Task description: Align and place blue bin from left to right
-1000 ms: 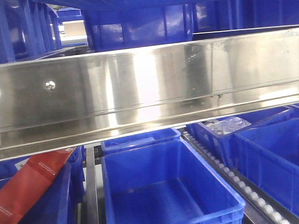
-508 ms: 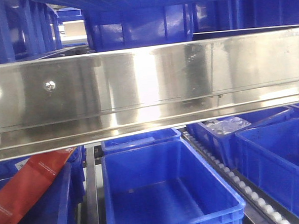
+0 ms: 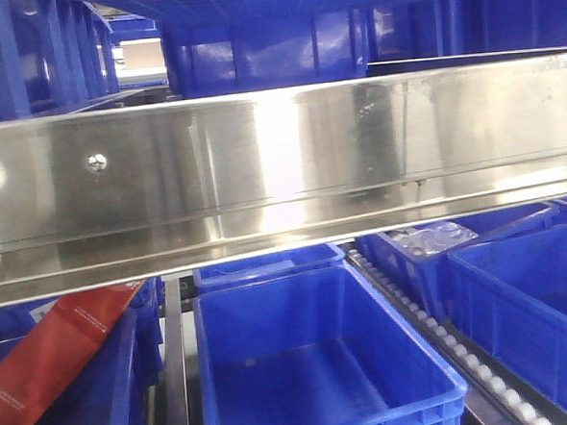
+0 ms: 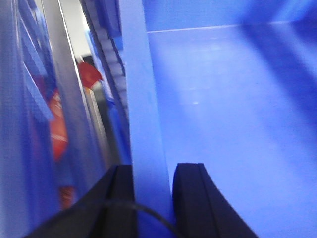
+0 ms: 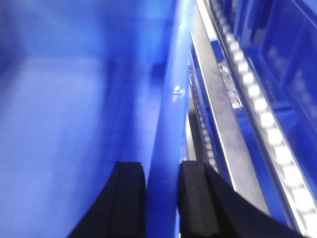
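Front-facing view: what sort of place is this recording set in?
Probably a warehouse or factory flow rack: the open blue bin sits among similar crates in rows, a roller track of white wheels runs beside it, and a steel rail fronts the upper shelf.

A steel rail (image 3: 281,174) hides the front view's middle. In both wrist views the blue bin (image 4: 143,99) is blurred and overruns the edges. A red packet (image 4: 57,129) is unreadable.

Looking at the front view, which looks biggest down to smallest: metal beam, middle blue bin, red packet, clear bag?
1. metal beam
2. blue bin
3. red packet
4. clear bag
The packet is cropped and near the camera, so its rank is apparent only.
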